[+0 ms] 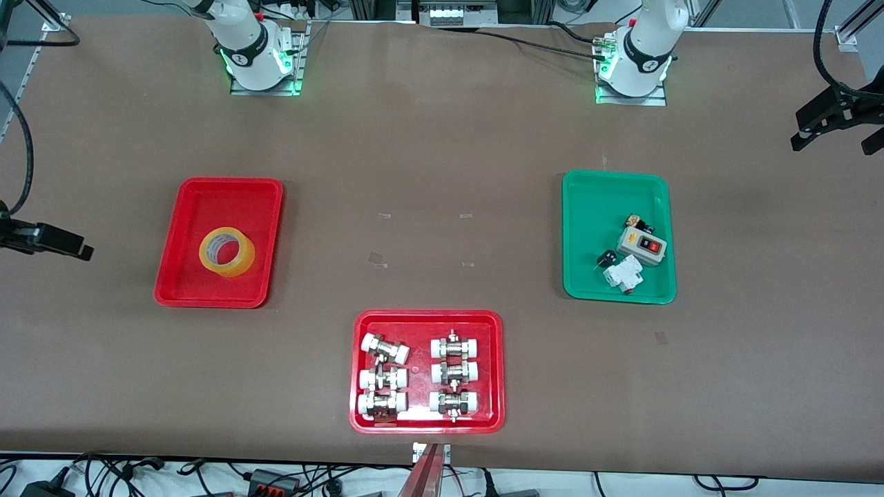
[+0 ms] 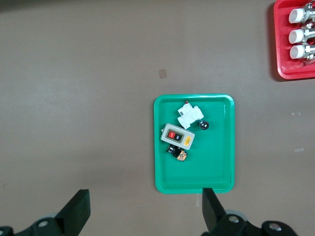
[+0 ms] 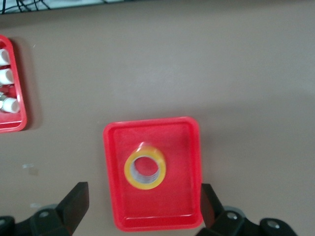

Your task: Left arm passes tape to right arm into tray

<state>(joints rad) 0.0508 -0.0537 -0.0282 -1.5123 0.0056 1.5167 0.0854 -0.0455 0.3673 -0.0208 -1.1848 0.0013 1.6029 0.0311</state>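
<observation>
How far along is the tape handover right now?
Looks finished: the translucent yellow packing tape roll lies inside the plain red plastic tray. Nothing is in hand: the left end effector and right end effector are both open and empty, high above the table. Nothing visibly remains.

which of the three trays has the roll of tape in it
The plain red tray toward the right arm's end of the table holds the tape. The other red tray holds metal fittings; the green tray holds small electrical parts.
</observation>
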